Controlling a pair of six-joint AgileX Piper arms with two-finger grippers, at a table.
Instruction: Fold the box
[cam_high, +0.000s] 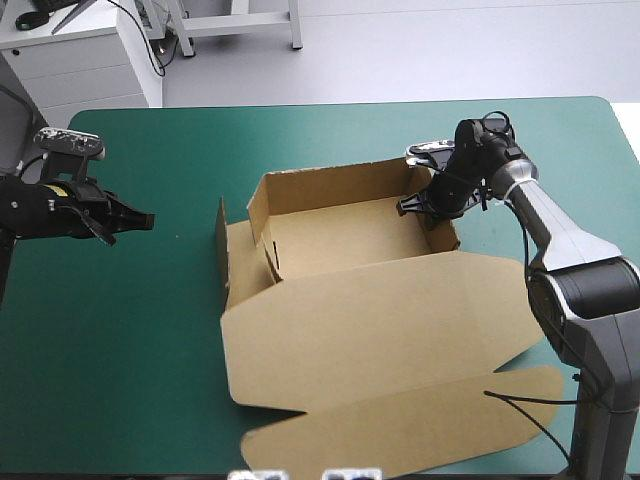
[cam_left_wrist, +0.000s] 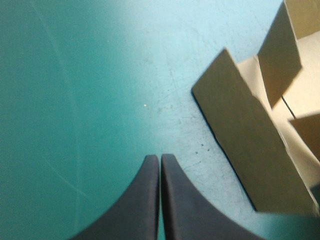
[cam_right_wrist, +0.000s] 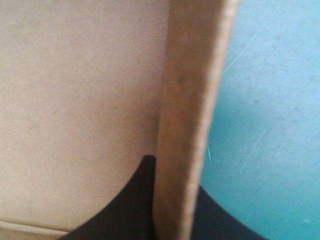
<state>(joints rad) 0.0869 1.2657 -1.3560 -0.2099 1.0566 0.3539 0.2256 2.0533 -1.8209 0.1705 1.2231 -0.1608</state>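
Open teal-green cover (cam_high: 110, 340) lies left of the box (cam_high: 340, 240), whose raised walls (cam_high: 330, 185) obstruct.

Teal-green cover (cam_high: 130, 330) over table (cam_high: 330, 104); faint scratches, pale specks.

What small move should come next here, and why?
Probably bring the left gripper, shut and clear of the board, toward the untucked left flap of the brown cardboard box; the right gripper clamps the right wall.

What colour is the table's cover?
The cover is teal-green; the high view shows it best.
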